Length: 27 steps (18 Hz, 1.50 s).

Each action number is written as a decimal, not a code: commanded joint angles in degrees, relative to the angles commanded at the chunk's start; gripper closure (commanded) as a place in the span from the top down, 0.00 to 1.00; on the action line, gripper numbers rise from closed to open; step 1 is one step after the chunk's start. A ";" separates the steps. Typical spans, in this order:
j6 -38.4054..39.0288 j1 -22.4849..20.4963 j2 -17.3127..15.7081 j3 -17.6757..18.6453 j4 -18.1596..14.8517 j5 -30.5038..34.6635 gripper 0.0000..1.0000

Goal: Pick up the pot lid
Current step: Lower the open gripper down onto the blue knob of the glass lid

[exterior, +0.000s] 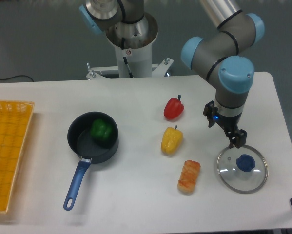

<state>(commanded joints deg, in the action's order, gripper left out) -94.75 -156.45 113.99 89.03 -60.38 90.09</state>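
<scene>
At your far left the orange basket (pixel 8 156) is cut off by the frame, and next to it sits the black pan (pixel 80 136) with a green piece (pixel 102 130) inside and its blue handle (pixel 77 183) angled towards the camera. Further right you have the yellow pepper (pixel 171 141), the red pepper (pixel 174 108) behind it and the brown piece (pixel 189 176) nearer the camera. Next comes your gripper (pixel 223 135), fingers spread wide with nothing between them, above the table and just to the upper left of the lid. The pot lid (pixel 227 171) lies on the table at the right, its blue knob (pixel 245 163) facing up. Expect a stiff, fairly light lid; you can see through it, but you can't tell glass from plastic, so treat it as breakable. The clear surface and thin rim would likely be slick and awkward to pinch, so take the knob: centre over it, go down straight, and close low on its sides. Grip it off-centre and the lid may tip or swing as you lift.
</scene>
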 joint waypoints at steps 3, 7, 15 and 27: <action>-1.23 0.00 0.26 -0.09 0.17 0.00 1.00; -1.23 0.00 1.14 -1.49 0.35 -0.18 1.00; -1.32 -1.23 3.34 -2.81 0.88 -0.35 1.00; -9.67 -3.43 9.05 -5.36 2.37 -2.29 1.00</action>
<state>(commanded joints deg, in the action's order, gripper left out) -104.41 -159.87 123.04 83.67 -58.01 87.80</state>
